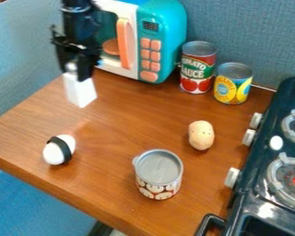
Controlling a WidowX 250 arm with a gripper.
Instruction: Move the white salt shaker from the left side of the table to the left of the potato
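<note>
At the upper left, in front of the toy microwave, the black gripper (79, 73) points down, shut on the top of a white block (81, 93). The block is upright below the fingers, over the back left part of the wooden table (116, 129); whether its bottom touches the wood I cannot tell. Nearer the front left lies a white egg-shaped piece with a black band (59, 150). A tan potato-like toy (201, 135) rests right of centre, and a can with a mushroom-like pattern (158, 174) stands near the front.
The teal and white toy microwave (165, 46) with orange buttons stands at the back. Beside it are a red and green can (197, 69) and a yellow and blue can (233, 84). A dark toy stove (270, 175) with white knobs borders the table's right side.
</note>
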